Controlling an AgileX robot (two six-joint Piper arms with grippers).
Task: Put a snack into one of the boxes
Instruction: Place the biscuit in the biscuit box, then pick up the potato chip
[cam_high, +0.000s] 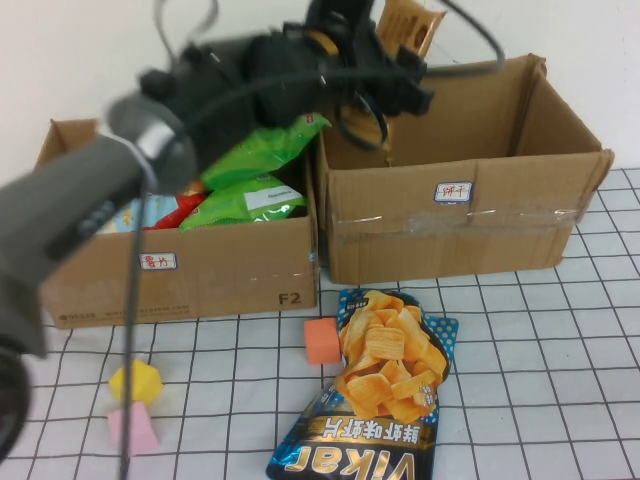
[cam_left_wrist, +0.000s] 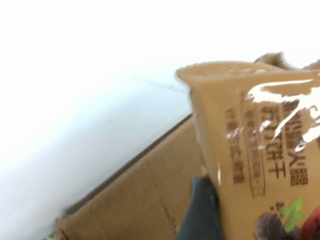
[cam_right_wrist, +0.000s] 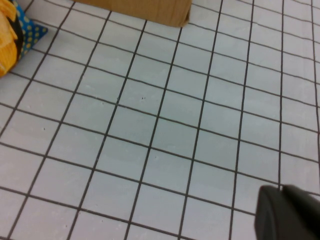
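My left gripper (cam_high: 398, 62) is letting go of a tan snack packet (cam_high: 412, 24) above the back left corner of the open right cardboard box (cam_high: 450, 225). In the left wrist view the packet (cam_left_wrist: 260, 150) fills the right side, one dark finger (cam_left_wrist: 200, 215) lies against it, and the box wall (cam_left_wrist: 135, 200) is below. The left cardboard box (cam_high: 180, 275) holds green snack bags (cam_high: 262, 150). My right gripper (cam_right_wrist: 287, 215) is shut and empty, low over the gridded table; it is out of the high view.
A blue chips bag (cam_high: 375, 390) lies on the table in front of the boxes, with its corner (cam_right_wrist: 12, 35) in the right wrist view. An orange cube (cam_high: 322, 340) lies beside the bag, and a yellow block (cam_high: 135, 382) and a pink block (cam_high: 132, 430) lie at the front left.
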